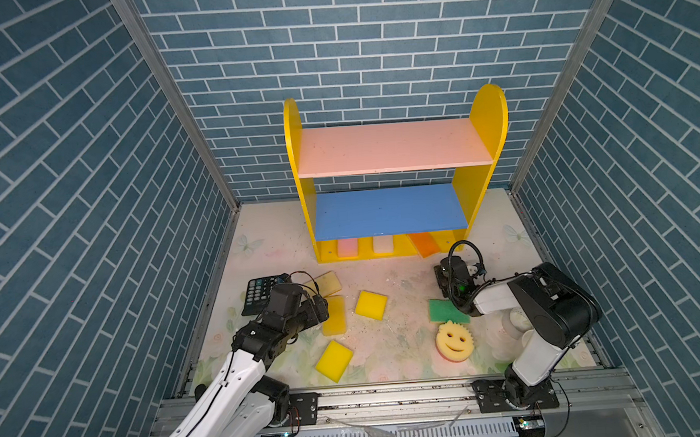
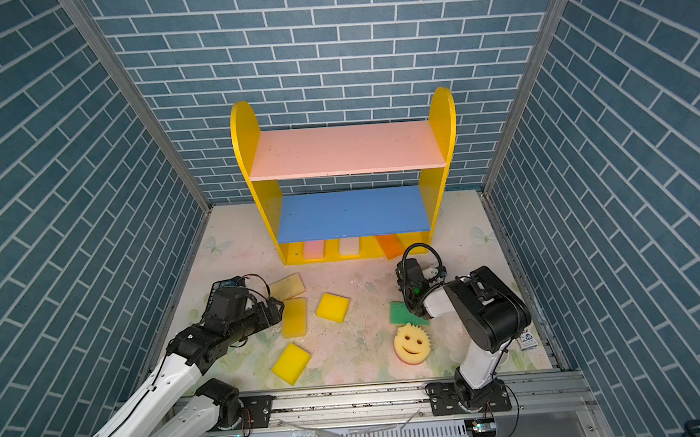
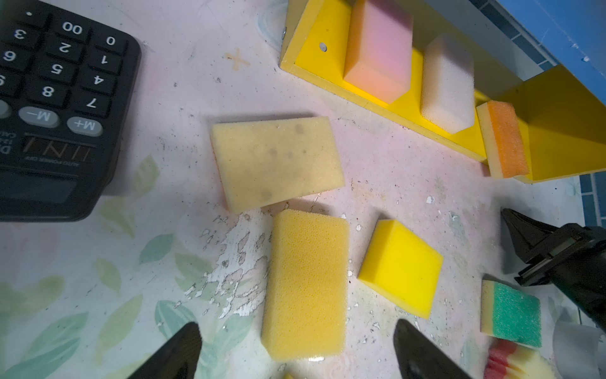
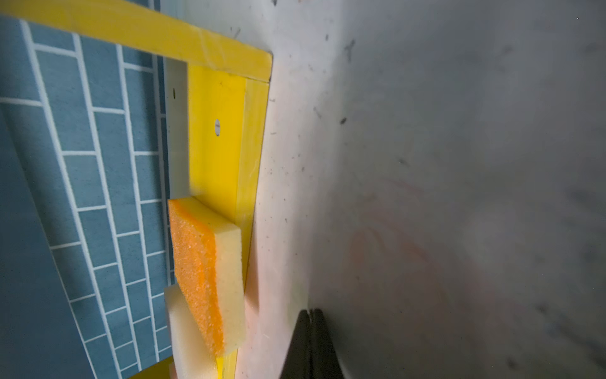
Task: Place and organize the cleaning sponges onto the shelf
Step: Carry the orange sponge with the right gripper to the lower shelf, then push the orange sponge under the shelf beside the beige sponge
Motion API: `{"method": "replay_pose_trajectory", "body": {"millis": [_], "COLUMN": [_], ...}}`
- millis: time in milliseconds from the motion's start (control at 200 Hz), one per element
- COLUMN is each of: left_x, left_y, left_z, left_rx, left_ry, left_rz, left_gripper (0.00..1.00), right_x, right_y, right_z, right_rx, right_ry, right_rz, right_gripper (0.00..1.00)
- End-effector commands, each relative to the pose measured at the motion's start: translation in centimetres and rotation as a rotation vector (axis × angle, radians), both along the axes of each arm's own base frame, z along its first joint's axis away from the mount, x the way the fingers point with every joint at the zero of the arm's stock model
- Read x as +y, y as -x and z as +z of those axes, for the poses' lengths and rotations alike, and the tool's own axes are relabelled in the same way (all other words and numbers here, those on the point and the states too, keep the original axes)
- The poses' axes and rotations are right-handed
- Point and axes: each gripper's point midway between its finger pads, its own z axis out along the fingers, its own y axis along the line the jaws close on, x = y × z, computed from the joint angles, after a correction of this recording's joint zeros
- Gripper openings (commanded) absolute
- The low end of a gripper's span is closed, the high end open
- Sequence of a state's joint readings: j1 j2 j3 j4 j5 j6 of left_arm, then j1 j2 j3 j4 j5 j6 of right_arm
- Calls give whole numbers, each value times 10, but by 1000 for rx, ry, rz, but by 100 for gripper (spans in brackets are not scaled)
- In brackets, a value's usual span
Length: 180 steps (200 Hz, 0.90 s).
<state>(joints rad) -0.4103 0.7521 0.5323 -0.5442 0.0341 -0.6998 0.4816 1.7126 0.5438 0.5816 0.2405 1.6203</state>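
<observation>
Blue brick-pattern walls point(image 1: 370, 39) box in a floral bench point(image 1: 402, 283) in both top views, with the shelf point(image 1: 389, 146) against the back wall. On the shelf's yellow base lie a pink sponge point(image 1: 348, 248), a whitish sponge point(image 1: 383, 244) and an orange sponge point(image 1: 424, 244). Nothing sits on its pink and blue boards. Six more sponges lie loose on the bench in front of the shelf, among them a green sponge point(image 1: 445, 311) and a smiley sponge point(image 1: 455, 341), plus a black calculator point(image 1: 259, 296).

In the left wrist view, a tan sponge point(image 3: 277, 162) lies touching or nearly touching a porous yellow sponge point(image 3: 306, 285), so grabbing one would likely drag the other. The left end effector point(image 3: 295, 328) stands wide open astride that yellow sponge's end, holding nothing.

In the right wrist view, the orange sponge sits skewed, overhanging the shelf's front lip, so a nudge could tip it off. The right end effector point(image 4: 310, 311) is fully closed and empty, low over the bench just in front of the shelf.
</observation>
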Motion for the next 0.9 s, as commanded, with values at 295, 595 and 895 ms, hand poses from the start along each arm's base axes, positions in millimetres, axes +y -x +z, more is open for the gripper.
{"method": "replay_pose_trajectory", "body": {"millis": [295, 595, 895], "left_x": [9, 6, 6], "left_y": [2, -2, -2], "left_z": [-8, -8, -11], "left_rx": [31, 32, 49], "left_ry": [-51, -46, -48], "left_rz": [15, 11, 15], "left_gripper": [93, 93, 93], "right_x": [13, 28, 41], "right_y": [2, -24, -34], "right_z": [-9, -18, -48], "right_rx": [264, 147, 52], "right_ry": [229, 195, 73], "right_rz": [396, 415, 344], "right_gripper": [0, 0, 0]}}
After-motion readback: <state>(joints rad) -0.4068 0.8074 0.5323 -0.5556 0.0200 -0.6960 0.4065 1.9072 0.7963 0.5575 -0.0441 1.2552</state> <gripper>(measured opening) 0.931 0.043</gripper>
